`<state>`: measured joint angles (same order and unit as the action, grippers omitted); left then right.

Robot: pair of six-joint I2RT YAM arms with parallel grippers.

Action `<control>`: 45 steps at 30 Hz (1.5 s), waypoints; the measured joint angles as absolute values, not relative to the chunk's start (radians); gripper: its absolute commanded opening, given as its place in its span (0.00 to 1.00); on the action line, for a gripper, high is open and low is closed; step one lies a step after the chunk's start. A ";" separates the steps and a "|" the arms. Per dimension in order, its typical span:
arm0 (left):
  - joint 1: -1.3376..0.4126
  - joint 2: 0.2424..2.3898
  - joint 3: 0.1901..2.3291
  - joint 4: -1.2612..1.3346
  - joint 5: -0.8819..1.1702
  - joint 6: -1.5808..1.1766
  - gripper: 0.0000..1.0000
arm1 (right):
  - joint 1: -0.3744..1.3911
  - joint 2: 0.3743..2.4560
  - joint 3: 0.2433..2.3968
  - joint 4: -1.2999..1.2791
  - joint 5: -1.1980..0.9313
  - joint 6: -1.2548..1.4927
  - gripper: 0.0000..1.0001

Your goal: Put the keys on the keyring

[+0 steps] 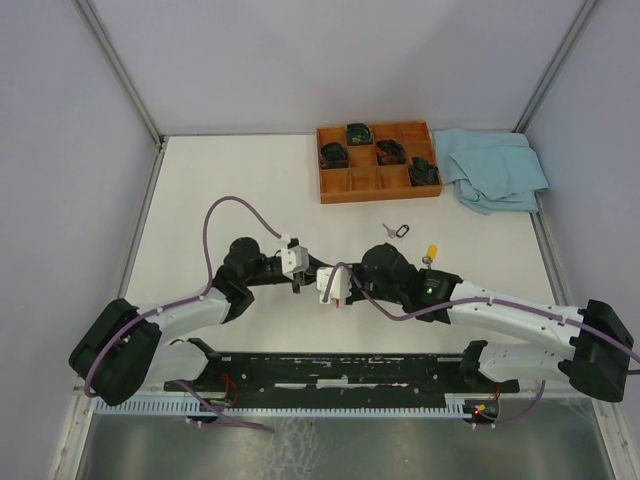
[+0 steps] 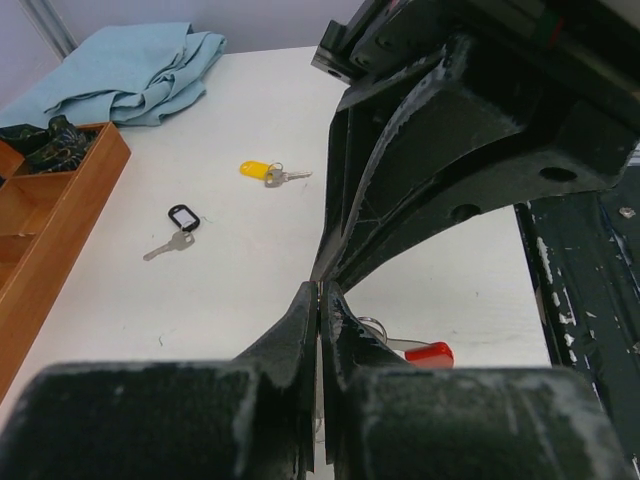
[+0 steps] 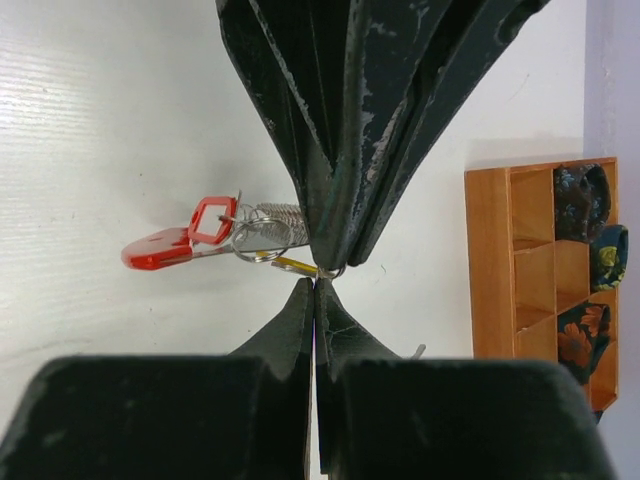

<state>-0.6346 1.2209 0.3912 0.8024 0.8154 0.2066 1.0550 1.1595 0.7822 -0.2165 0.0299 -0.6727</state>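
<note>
The 2 grippers meet tip to tip. The left gripper [image 2: 318, 300] has its fingers pressed together, and so does the right gripper [image 3: 316, 295]. The keyring [image 3: 262, 235], with the red key [image 3: 155, 250] touching it, sits just left of the tips at mid-frame in the right wrist view. I cannot tell whether either gripper pinches it. 1 yellow key [image 2: 258, 170] lies apart on the table [image 2: 250, 100], upper left of centre in the left wrist view.

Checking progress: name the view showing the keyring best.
Right wrist: the keyring lies unobstructed, ring and red band clear. Left wrist shows only a partly hidden edge; from above it is too small.
</note>
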 measured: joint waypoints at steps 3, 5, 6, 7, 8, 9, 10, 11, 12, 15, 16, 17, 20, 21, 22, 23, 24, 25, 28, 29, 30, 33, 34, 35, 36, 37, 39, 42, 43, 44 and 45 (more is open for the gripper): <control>-0.636 1.221 0.390 0.812 0.817 0.195 0.03 | 1.050 1.166 0.768 -0.182 0.021 -0.661 0.01; -0.635 1.221 0.389 0.822 0.817 0.191 0.03 | 1.048 1.168 0.764 -0.167 0.017 -0.654 0.01; -0.635 1.221 0.389 0.826 0.817 0.190 0.03 | 1.046 1.168 0.762 -0.160 0.015 -0.651 0.01; -0.635 1.221 0.389 0.828 0.817 0.191 0.03 | 1.044 1.169 0.760 -0.150 0.015 -0.649 0.01; -0.635 1.221 0.389 0.829 0.817 0.190 0.03 | 1.042 1.170 0.756 -0.139 0.013 -0.646 0.01; -0.635 1.221 0.389 0.829 0.817 0.190 0.03 | 1.039 1.172 0.754 -0.130 0.009 -0.644 0.01; -0.635 1.221 0.389 0.829 0.816 0.190 0.03 | 1.037 1.174 0.752 -0.123 0.007 -0.642 0.01; -0.634 1.221 0.389 0.830 0.815 0.190 0.03 | 1.035 1.174 0.749 -0.115 0.007 -0.639 0.01; -0.634 1.221 0.389 0.832 0.815 0.190 0.03 | 1.032 1.174 0.745 -0.105 0.006 -0.635 0.02; -0.634 1.221 0.387 0.832 0.812 0.190 0.03 | 1.031 1.172 0.729 -0.079 0.004 -0.626 0.11; -0.634 1.221 0.386 0.832 0.811 0.190 0.03 | 1.031 1.168 0.723 -0.072 0.003 -0.623 0.17; -0.634 1.221 0.386 0.832 0.810 0.190 0.03 | 1.031 1.163 0.719 -0.070 0.002 -0.619 0.23; -0.634 1.221 0.386 0.834 0.793 0.191 0.03 | 1.031 1.131 0.704 -0.075 0.001 -0.606 0.35; -0.634 1.221 0.386 0.833 0.786 0.191 0.03 | 1.031 1.120 0.701 -0.077 0.001 -0.600 0.38; -0.634 1.220 0.386 0.832 0.778 0.191 0.03 | 1.031 1.107 0.698 -0.079 0.001 -0.595 0.41; -0.634 1.219 0.386 0.831 0.768 0.191 0.03 | 1.030 1.093 0.696 -0.083 0.003 -0.591 0.43; -0.635 1.217 0.386 0.831 0.759 0.191 0.03 | 1.029 1.075 0.693 -0.087 0.007 -0.585 0.46; -0.634 1.215 0.386 0.830 0.749 0.191 0.03 | 1.029 1.057 0.691 -0.091 0.012 -0.576 0.49; -0.635 1.211 0.386 0.824 0.715 0.191 0.03 | 1.029 1.015 0.691 -0.096 0.045 -0.549 0.57; -0.635 1.211 0.386 0.822 0.702 0.191 0.03 | 1.029 1.000 0.691 -0.098 0.065 -0.534 0.61; -0.635 1.211 0.386 0.820 0.686 0.191 0.03 | 1.029 0.991 0.691 -0.099 0.080 -0.520 0.66; -0.634 1.211 0.386 0.814 0.629 0.192 0.03 | 1.029 0.965 0.691 -0.111 0.138 -0.473 0.90; -0.634 1.211 0.386 0.813 0.611 0.191 0.03 | 1.029 0.959 0.691 -0.117 0.157 -0.457 0.99; -0.634 1.211 0.386 0.812 0.589 0.192 0.03 | 1.029 0.955 0.691 -0.122 0.181 -0.434 1.00; -0.634 1.211 0.386 0.811 0.566 0.191 0.03 | 1.029 0.952 0.690 -0.127 0.217 -0.411 1.00; -0.634 1.213 0.386 0.810 0.541 0.191 0.03 | 1.029 0.949 0.690 -0.129 0.241 -0.395 1.00; -0.634 1.222 0.391 0.808 0.495 0.191 0.03 | 1.029 0.945 0.690 -0.134 0.318 -0.350 1.00; -0.634 1.265 0.429 0.812 0.413 0.191 0.03 | 1.027 0.934 0.690 -0.146 0.424 -0.287 1.00; -0.634 1.280 0.442 0.820 0.392 0.191 0.03 | 1.027 0.931 0.690 -0.147 0.447 -0.272 1.00; -0.634 1.299 0.460 0.830 0.364 0.191 0.03 | 1.027 0.928 0.690 -0.148 0.486 -0.248 1.00; -0.634 1.320 0.477 0.844 0.337 0.191 0.03 | 1.027 0.926 0.690 -0.149 0.520 -0.228 1.00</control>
<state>-0.6342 1.3201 0.4770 0.8440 0.3367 0.1909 1.0271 0.9264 0.6895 -0.1490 0.5201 -0.2276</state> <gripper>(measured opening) 0.045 0.998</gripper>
